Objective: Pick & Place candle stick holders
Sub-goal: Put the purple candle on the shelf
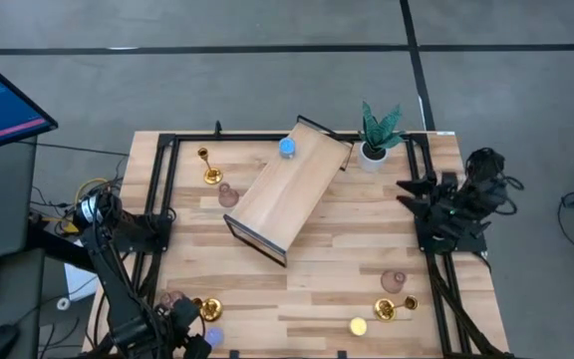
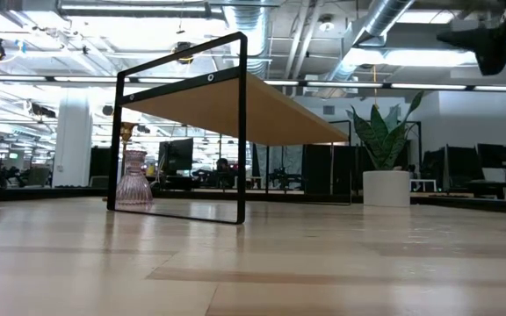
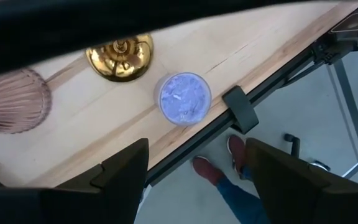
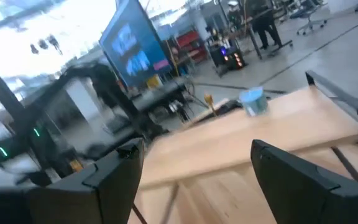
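Candle stick holders lie scattered over the wooden worktop (image 1: 317,269). Near the front left corner a violet round holder (image 3: 184,98) sits just beside the worktop's front edge, with a gold stemmed holder (image 3: 119,57) near it and a dusty-pink bulbous holder (image 3: 11,99) next to that. The left claw (image 3: 194,168) hangs directly above this group, its fingers (image 3: 122,168) spread wide and empty, the violet holder showing between them. Below the edge, a person's shoes (image 3: 219,163) stand on the floor.

A wooden shelf riser with a black frame (image 1: 292,187) stands diagonally in the middle of the worktop, and a blue round holder (image 1: 287,148) sits on its far end. To the left of the riser stand a second gold stemmed holder (image 1: 209,166) and a second pink holder (image 1: 228,194).

Toward the front right corner there is a third pink holder (image 1: 394,281), a third gold holder (image 1: 395,307) and a yellow round holder (image 1: 358,326). A white-potted green plant (image 1: 376,135) stands at the far right corner.

The right claw (image 4: 194,168) is moving, raised at the right edge of the worktop, fingers wide apart and empty, facing the riser.
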Motion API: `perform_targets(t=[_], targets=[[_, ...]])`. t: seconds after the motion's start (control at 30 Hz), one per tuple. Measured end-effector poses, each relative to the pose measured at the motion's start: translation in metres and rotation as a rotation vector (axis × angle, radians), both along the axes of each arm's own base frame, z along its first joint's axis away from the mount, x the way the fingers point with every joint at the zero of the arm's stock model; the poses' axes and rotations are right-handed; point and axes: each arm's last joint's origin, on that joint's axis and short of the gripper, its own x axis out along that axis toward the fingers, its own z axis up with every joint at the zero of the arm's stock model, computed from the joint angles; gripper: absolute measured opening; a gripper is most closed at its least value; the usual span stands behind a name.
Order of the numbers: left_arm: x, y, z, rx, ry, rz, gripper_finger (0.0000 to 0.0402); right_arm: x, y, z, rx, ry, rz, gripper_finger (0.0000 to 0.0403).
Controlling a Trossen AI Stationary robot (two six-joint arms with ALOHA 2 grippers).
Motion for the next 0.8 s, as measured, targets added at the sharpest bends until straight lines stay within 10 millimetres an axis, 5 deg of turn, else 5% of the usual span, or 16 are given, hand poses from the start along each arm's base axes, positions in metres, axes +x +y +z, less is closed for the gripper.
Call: perform_targets(t=[0.6,0.8], targets=[[0.001,-0.001,0.000,-0.013,-0.015,0.002,0.0268,0.023,0.026,-0.081,0.057,-0.005,-0.020,0.0286],[0.004,-0.007,-0.011,0.027,-0.012,0.004,0.0268,0.024,0.027,-0.086,0.051,0.010,-0.033,0.0286]])
